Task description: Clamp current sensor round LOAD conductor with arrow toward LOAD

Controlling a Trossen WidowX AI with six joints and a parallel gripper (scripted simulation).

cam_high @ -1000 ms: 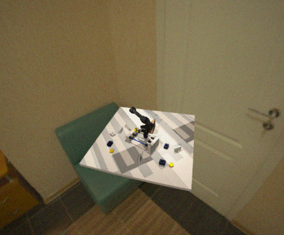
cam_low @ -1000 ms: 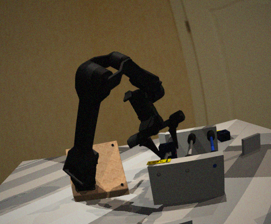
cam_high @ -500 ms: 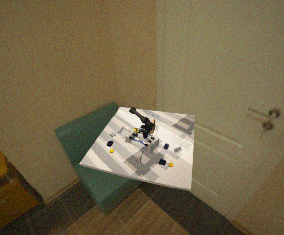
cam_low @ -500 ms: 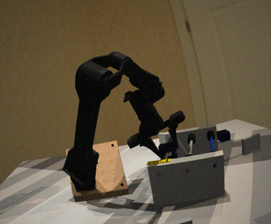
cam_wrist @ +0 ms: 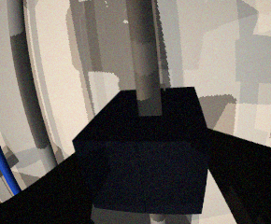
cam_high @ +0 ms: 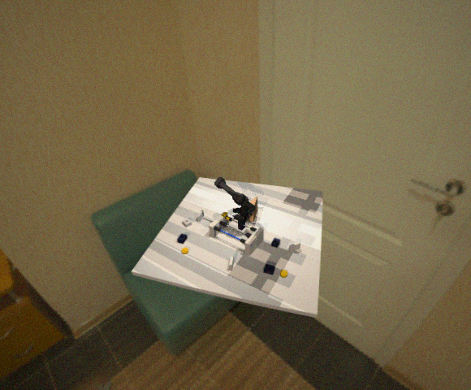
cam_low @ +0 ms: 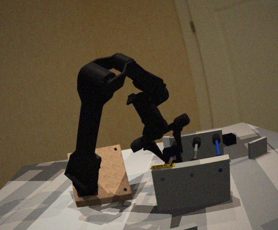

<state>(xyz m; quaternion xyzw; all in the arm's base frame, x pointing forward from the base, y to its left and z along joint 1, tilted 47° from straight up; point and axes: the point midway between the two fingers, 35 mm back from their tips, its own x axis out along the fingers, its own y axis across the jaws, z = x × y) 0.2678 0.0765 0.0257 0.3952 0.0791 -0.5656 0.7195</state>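
The dark blue sensor sits round the grey conductor nearest the arm base, beside the yellow LOAD marker. The conductor enters the sensor's top face and shows again below it in the wrist view. The sensor looks like a closed block there; its seam, latch and arrow cannot be made out. My gripper is shut on the sensor, one finger against each side. The marker's small arrow shows in the exterior view.
The conductors run between two grey end walls. A second grey conductor and a blue one lie alongside. Dark blocks, yellow discs and small grey upright plates stand around the frame.
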